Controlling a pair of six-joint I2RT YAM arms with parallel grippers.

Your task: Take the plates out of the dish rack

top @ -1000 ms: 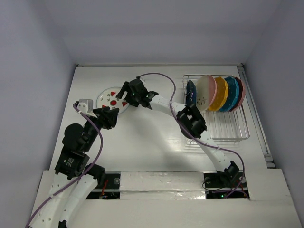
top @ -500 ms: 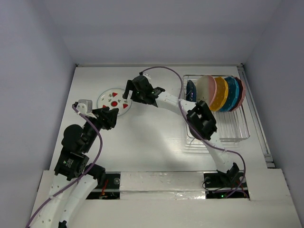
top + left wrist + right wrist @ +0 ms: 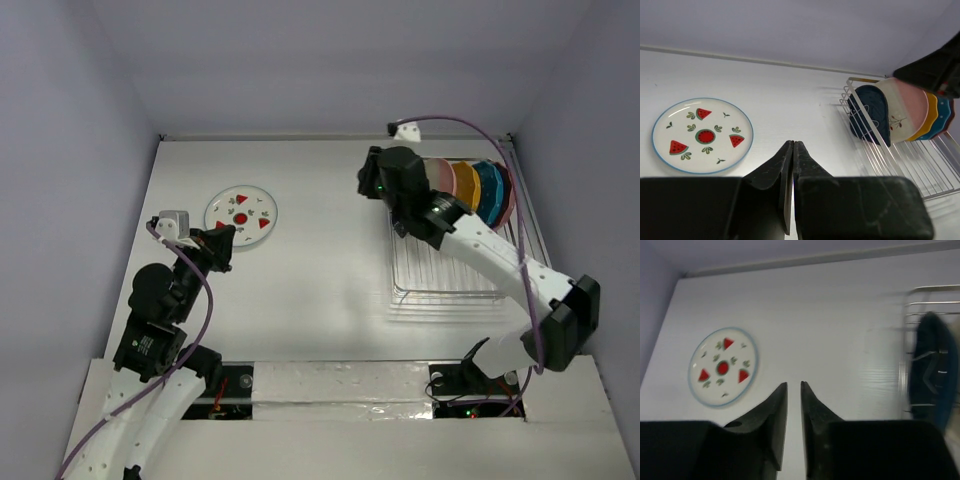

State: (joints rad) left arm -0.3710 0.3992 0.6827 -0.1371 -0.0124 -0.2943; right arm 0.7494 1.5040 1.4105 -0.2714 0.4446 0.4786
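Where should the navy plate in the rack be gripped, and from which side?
Pinch its top rim, coming down from above. The navy plate stands on edge at the left end of the row in the dish rack, with its top rim exposed. The cream plate crowds its other face.

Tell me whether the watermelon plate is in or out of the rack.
Out: the plate lies flat on the table, apart from the rack.

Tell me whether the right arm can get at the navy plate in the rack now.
Probably yes. The right gripper hovers at the dish rack's left end beside the navy plate, with nothing between them. Its jaws, only narrowly apart, would need to open wider.
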